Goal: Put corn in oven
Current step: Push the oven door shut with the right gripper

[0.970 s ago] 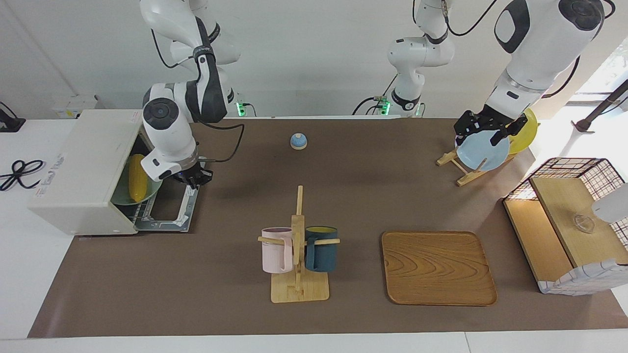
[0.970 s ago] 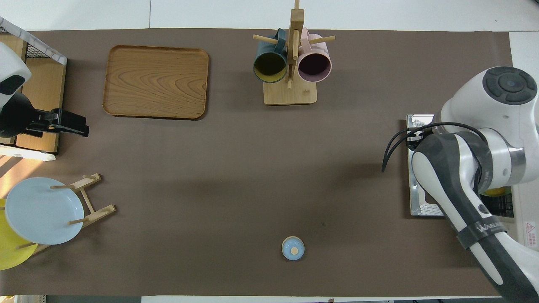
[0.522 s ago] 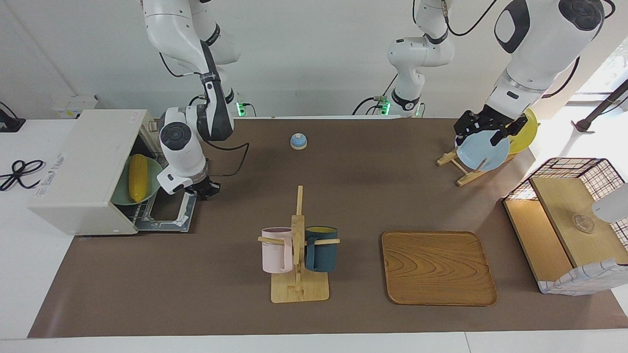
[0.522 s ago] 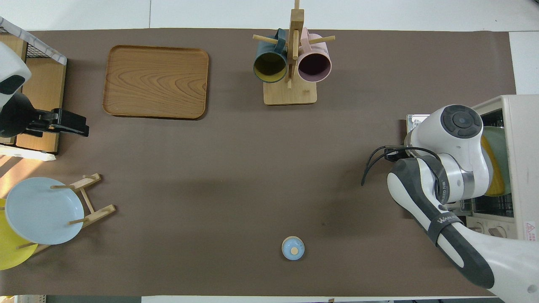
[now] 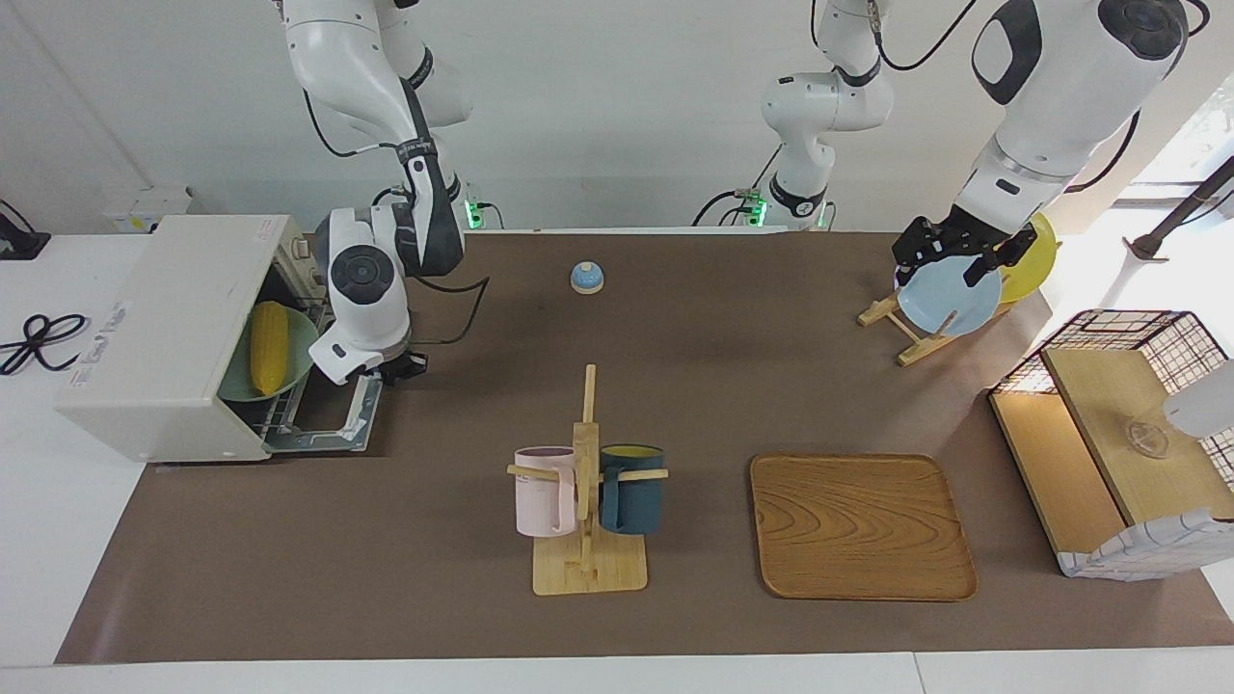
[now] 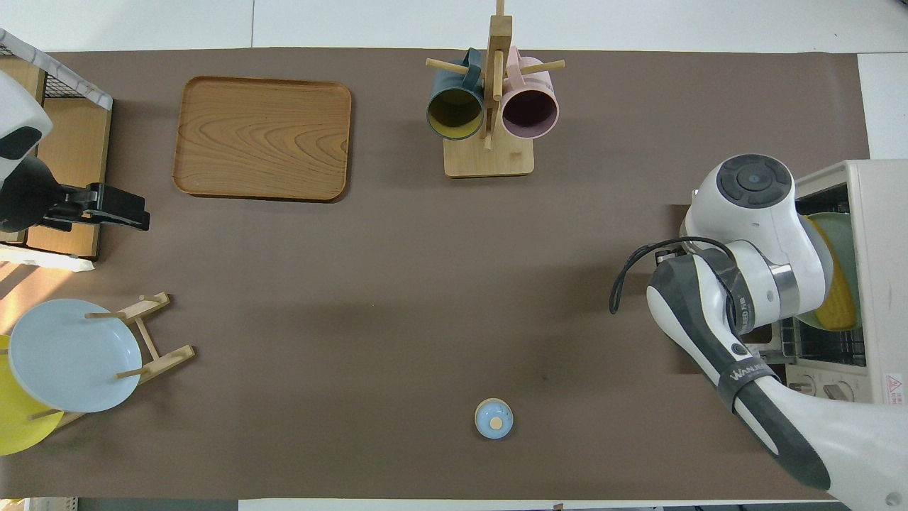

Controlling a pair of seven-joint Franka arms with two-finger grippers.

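Corn (image 5: 269, 348) lies on green plate (image 5: 307, 339) inside oven (image 5: 174, 333), door down. Right hand (image 5: 397, 367) pressed together, empty, over the door. Left hand (image 5: 950, 253) spread, waits high up near plate rack (image 5: 901, 328).

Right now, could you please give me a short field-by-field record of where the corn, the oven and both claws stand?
corn: lying on a green plate inside the oven
oven: door dropped open
right claw: shut, holding nothing, over the open door
left claw: open, waiting high up near the blue plate on the plate rack
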